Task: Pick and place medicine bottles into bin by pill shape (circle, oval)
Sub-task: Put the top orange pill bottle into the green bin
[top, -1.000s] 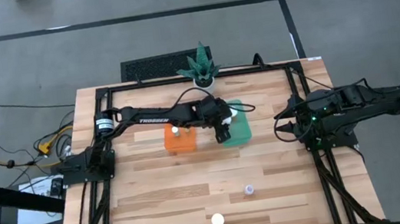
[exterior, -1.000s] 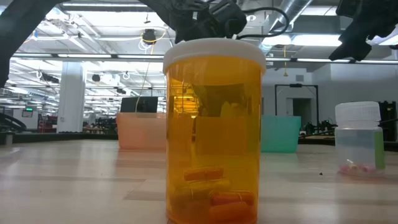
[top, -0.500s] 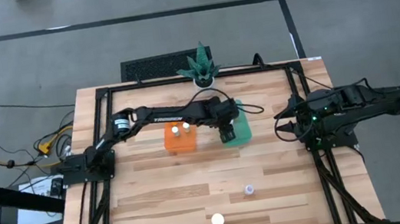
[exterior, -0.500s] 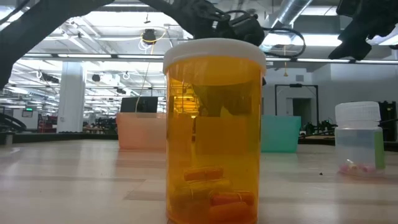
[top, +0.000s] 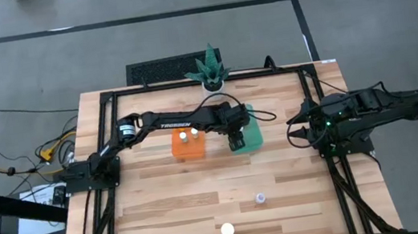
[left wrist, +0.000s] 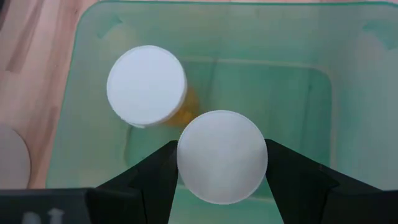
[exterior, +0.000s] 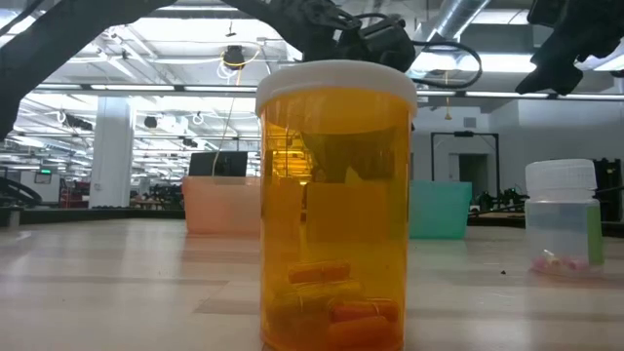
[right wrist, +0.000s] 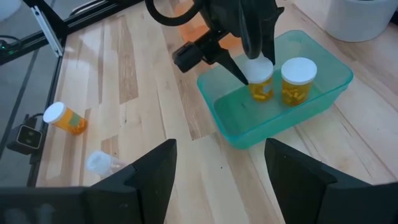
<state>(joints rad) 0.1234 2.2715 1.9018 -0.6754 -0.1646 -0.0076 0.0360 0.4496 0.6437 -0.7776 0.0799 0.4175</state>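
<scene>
Left gripper (left wrist: 222,180): you have it reaching across to the green bin (top: 254,137); its fingers (left wrist: 152,180) are clamped on a white-capped amber bottle (left wrist: 222,165), one finger on each side of the cap; the bottle sits low inside the bin, though you cannot tell whether it touches the floor of it.
Green bin contents: a second amber bottle (left wrist: 147,86) with a white cap stands upright in the bin, just beside the held one; the right wrist view shows the two side by side (right wrist: 298,79).
Orange bin (top: 188,145): it lies just left of the green bin, with a clear gap of bare table between the two; two white caps (top: 183,136) show inside it.
Right gripper (right wrist: 217,177): you have this arm parked at the right edge of the surface (top: 173,211), well apart from both bins; its fingers stand wide apart with nothing between them.
Loose bottles: a bluish-clear bottle (top: 261,198) rests on the near part of the surface; an amber bottle (top: 227,230) with a white cap is nearer still, a little to its left; in the low view the amber one stands upright and holds oblong orange pills.
Plant pot (top: 213,85): white, with a green spiky plant, at the far edge behind the bins.
</scene>
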